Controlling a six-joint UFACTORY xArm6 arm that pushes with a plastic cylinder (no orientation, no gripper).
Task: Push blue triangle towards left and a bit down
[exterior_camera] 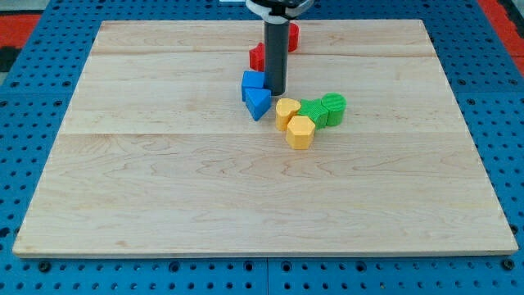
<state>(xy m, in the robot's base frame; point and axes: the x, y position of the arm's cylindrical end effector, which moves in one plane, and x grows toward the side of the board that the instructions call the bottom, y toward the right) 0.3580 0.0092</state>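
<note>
My tip [276, 91] is a bare rod, nothing held, set down just right of the blue cube [253, 81] & just above-right of the blue triangle [259, 102], upper centre of frame. Can't tell if it touches either. Triangle sits right below the cube, touching it, on the wooden board [164, 180]. Behind the rod: red block [257, 57] & another red block [292, 36], shapes partly hidden. Right of triangle, w/ a small gap: yellow heart [286, 110], yellow hexagon block [300, 131], green block [313, 111], green cylinder [333, 106], all bunched together.
</note>
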